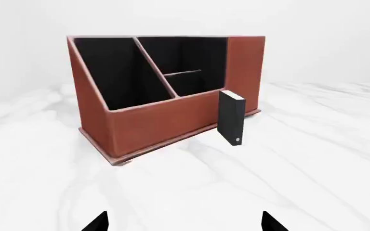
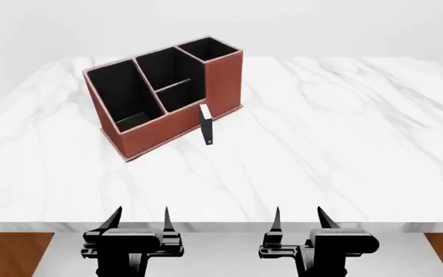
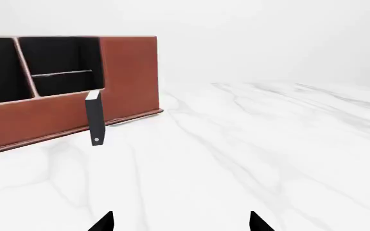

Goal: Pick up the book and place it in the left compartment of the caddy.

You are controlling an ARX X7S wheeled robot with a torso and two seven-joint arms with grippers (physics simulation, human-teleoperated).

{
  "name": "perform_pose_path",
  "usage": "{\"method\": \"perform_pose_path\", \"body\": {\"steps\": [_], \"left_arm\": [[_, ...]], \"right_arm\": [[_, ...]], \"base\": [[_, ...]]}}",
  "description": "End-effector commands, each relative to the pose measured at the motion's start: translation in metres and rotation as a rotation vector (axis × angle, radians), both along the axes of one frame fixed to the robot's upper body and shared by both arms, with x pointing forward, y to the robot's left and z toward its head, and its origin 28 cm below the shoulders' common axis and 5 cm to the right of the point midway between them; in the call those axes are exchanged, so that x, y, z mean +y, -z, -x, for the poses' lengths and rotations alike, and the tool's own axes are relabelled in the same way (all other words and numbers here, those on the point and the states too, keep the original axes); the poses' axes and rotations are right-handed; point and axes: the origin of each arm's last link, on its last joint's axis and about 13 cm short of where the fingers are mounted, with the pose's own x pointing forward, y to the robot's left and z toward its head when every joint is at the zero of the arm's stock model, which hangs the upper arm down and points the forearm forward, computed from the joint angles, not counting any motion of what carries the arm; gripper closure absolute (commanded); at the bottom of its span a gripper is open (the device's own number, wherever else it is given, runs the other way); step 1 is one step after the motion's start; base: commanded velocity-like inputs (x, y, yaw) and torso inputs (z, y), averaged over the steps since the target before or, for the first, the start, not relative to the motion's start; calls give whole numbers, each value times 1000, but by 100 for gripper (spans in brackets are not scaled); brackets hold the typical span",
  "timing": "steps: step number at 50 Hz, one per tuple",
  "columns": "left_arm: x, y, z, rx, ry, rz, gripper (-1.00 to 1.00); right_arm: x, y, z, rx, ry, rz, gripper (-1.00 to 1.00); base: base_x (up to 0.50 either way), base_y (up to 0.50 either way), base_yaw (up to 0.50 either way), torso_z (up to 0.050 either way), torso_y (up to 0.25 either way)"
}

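The book [image 2: 207,124] is small, thin and black with white page edges. It stands upright on the marble table, just in front of the caddy [image 2: 177,118]. The caddy is reddish-brown with black lining. Its long left compartment [image 2: 121,95] holds nothing. The book also shows in the left wrist view [image 1: 231,118] and the right wrist view [image 3: 95,118]. My left gripper [image 2: 140,220] and right gripper [image 2: 299,219] are both open and empty, side by side at the table's near edge, well short of the book.
The white marble table [image 2: 345,144] stretches wide to the right of the caddy. Its near edge [image 2: 221,228] lies just beyond my grippers. Wooden floor shows below at both corners.
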Motion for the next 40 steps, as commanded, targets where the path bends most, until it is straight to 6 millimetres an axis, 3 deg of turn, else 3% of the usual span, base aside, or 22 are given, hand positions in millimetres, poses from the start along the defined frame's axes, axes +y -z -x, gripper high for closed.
{"method": "perform_pose_path", "body": {"steps": [1,15,34,40], "left_arm": [[-1,1,0,7,-6,-25,-100],[-1,0,1,-13,3,-29,-100],[-2,2,0,-13,7,-32,-100],[-2,2,0,-15,4,-35,-100]], "right_arm": [[0,1,0,-4,-2,8,-100],[0,3,-1,8,0,35,-100],[3,6,1,25,-31,34,-100],[3,6,1,-4,-13,88,-100]], "base": [[0,0,0,0,0],[0,19,0,0,0],[0,494,0,0,0],[0,0,0,0,0]]}}
